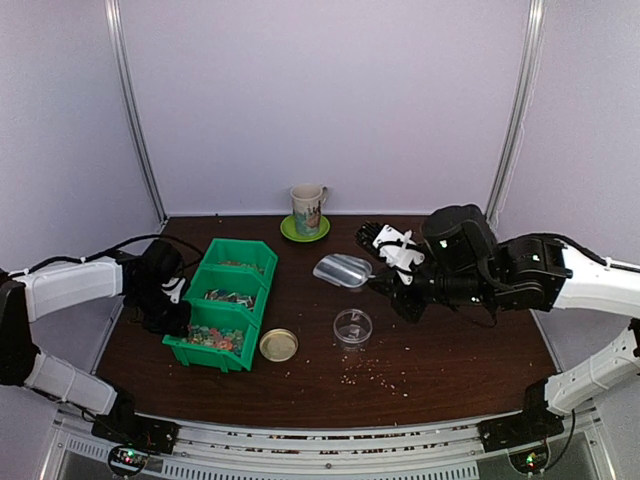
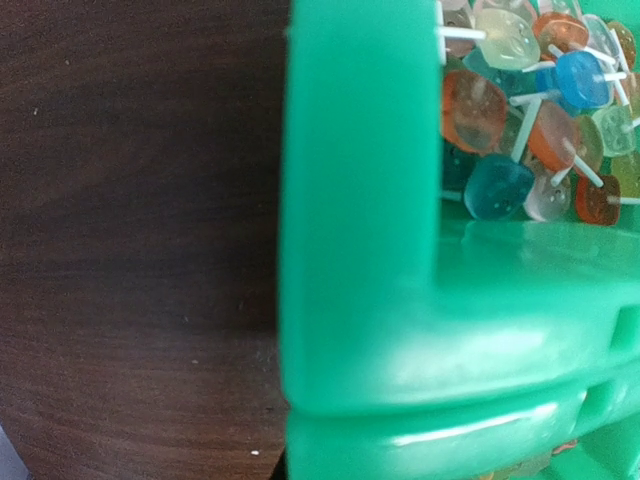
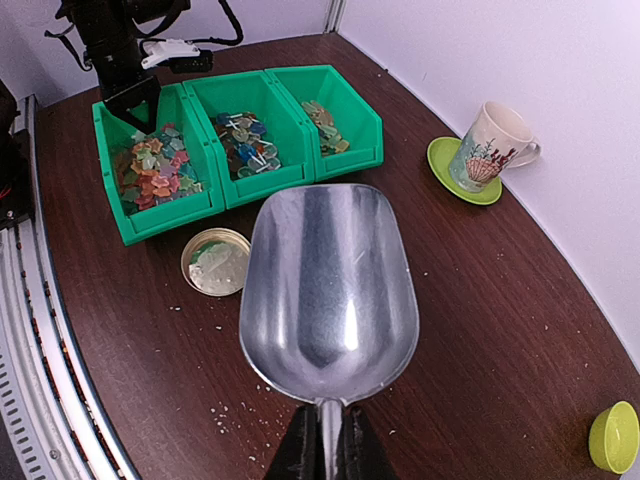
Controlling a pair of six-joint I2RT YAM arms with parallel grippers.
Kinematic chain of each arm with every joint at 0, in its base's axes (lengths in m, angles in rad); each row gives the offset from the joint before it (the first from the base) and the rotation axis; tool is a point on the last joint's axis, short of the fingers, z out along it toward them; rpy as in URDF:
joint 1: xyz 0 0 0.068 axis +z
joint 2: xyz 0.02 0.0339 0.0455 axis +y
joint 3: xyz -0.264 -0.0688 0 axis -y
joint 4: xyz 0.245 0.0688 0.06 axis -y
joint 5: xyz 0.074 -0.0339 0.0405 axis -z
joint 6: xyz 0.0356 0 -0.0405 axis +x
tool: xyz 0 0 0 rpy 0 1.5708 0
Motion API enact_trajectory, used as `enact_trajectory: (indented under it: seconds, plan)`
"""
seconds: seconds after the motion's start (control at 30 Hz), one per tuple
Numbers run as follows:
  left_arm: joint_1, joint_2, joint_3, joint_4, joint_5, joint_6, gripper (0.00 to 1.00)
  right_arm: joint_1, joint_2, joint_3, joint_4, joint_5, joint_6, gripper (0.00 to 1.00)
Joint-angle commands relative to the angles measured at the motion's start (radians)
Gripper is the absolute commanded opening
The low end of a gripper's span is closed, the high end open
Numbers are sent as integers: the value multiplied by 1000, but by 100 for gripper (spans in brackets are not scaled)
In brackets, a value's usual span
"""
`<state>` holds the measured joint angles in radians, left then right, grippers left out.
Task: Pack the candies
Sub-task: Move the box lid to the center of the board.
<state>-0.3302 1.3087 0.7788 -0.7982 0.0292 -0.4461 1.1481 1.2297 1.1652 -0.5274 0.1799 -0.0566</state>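
Note:
The candies (image 3: pixel 150 172) lie in three green bins (image 3: pixel 160 228), small mixed-colour pieces; they also show in the top view (image 1: pixel 215 338) and close up in the left wrist view (image 2: pixel 530 110). My right gripper (image 3: pixel 325 430) is shut on the handle of an empty metal scoop (image 3: pixel 328 285), held above the table right of the bins (image 1: pixel 343 270). A clear open jar (image 1: pixel 353 326) stands below the scoop, with its tan lid (image 1: pixel 278 344) beside it. My left gripper (image 1: pixel 168 305) is at the near bin's left wall (image 2: pixel 360 250); its fingers are hidden.
A mug (image 1: pixel 308 207) on a green saucer (image 1: pixel 304 231) stands at the back. A small yellow-green cap (image 3: pixel 612 436) lies to the right. Crumbs (image 1: pixel 378 375) are scattered in front of the jar.

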Motion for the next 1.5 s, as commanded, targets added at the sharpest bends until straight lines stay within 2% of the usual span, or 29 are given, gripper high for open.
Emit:
enact_trajectory:
  seconds: [0.0, 0.57, 0.87, 1.23, 1.47]
  plan:
    - [-29, 22, 18, 167, 20, -40, 0, 5, -42, -26, 33, 24, 6, 0]
    - [-267, 168, 67, 259, -13, -153, 0, 5, -116, -67, 37, 28, 9, 0]
    - [-276, 158, 132, 250, 44, -157, 0, 5, -75, -10, -38, 1, 6, 0]
    - [-186, 76, 65, 417, 338, -147, 0, 14, -34, 56, -80, 2, 13, 0]
    - [-130, 22, -17, 599, 562, -181, 0, 13, -45, 74, -51, -22, 24, 0]
